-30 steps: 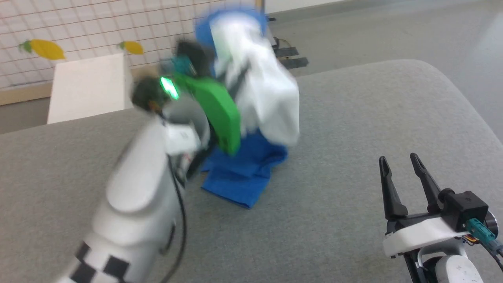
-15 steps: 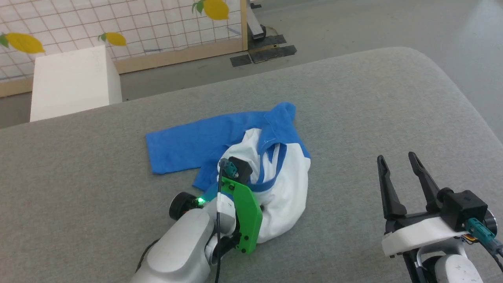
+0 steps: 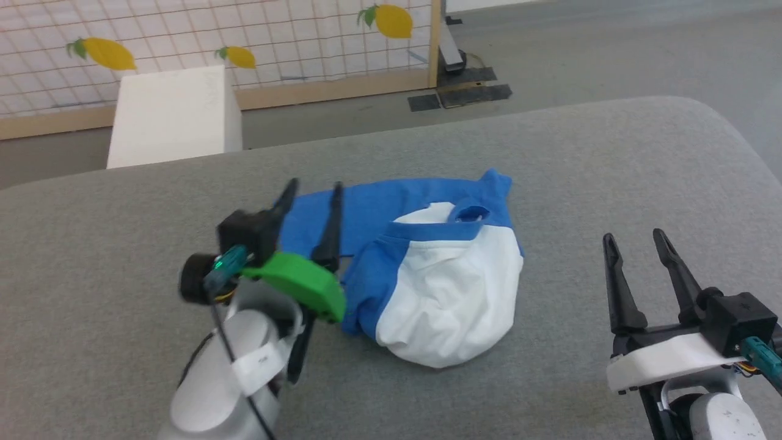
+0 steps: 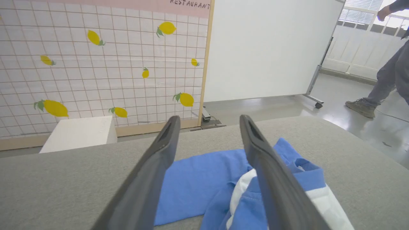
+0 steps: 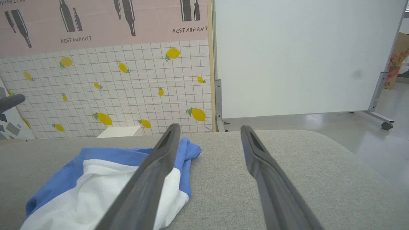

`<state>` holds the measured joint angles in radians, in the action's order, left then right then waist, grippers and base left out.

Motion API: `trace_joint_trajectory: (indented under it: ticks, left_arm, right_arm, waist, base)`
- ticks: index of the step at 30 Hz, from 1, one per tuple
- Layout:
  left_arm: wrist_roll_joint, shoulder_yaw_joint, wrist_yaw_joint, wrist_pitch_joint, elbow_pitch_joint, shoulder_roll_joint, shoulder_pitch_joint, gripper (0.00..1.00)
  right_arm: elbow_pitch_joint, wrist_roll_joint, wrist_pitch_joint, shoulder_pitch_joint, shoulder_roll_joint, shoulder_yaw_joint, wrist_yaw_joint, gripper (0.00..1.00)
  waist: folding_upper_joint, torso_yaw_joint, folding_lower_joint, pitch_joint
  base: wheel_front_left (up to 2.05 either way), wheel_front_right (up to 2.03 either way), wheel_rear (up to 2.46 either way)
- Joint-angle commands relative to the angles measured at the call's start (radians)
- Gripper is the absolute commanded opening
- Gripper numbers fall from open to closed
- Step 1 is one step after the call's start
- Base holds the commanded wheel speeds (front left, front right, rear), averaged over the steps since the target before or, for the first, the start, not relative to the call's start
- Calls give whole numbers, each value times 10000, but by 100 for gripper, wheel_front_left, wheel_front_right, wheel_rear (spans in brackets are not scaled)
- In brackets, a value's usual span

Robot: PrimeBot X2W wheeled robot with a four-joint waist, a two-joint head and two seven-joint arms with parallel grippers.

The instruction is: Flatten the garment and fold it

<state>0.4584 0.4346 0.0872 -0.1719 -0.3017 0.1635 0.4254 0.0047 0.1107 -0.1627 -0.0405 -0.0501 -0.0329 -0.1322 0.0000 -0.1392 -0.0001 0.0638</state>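
Garment bunched in a heap mid grey table, not held.
L gripper wide open & empty, up over its blue side; R gripper also wide open, empty, apart from it on the right.

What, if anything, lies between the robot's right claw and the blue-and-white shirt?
Nothing visible does. Bare grey surface lies between the open right gripper and the crumpled garment on its left.
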Motion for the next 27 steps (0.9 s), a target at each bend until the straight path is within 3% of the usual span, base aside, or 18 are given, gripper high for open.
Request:
trace_joint_trajectory:
  ticks: [1, 9, 15, 21, 27]
  left_arm:
    - [-125, -173, 173, -324, 61, 198, -403, 100]
    - [-170, -1225, 425, -884, 554, 512, -1807, 100]
    - [-905, -2357, 484, -895, 1924, 111, -2813, 100]
    - [-1449, -2940, -20, -897, 2341, -481, -3457, 100]
    - [-1792, -3186, -467, -897, 2502, -923, -3290, 100]
  right_arm:
    - [-110, -91, 59, 30, -1, -38, 15, 100]
    - [-316, -238, 223, 104, -1, -245, 15, 100]
    - [-261, -491, 600, -86, -1, -590, 15, 100]
    - [271, -572, 1543, -853, -1, -917, 15, 100]
    - [1742, -536, 3698, -2196, -1, -1658, 15, 100]
  waist:
    - [0, 283, 1, -142]
    - [0, 782, 1, -215]
    - [0, 1225, 1, -143]
    - [0, 1875, 1, 170]
    - [0, 2488, 1, 886]
  base:
    - [0, 0, 0]
    - [0, 0, 0]
    - [0, 0, 0]
    - [0, 0, 0]
    - [0, 0, 0]
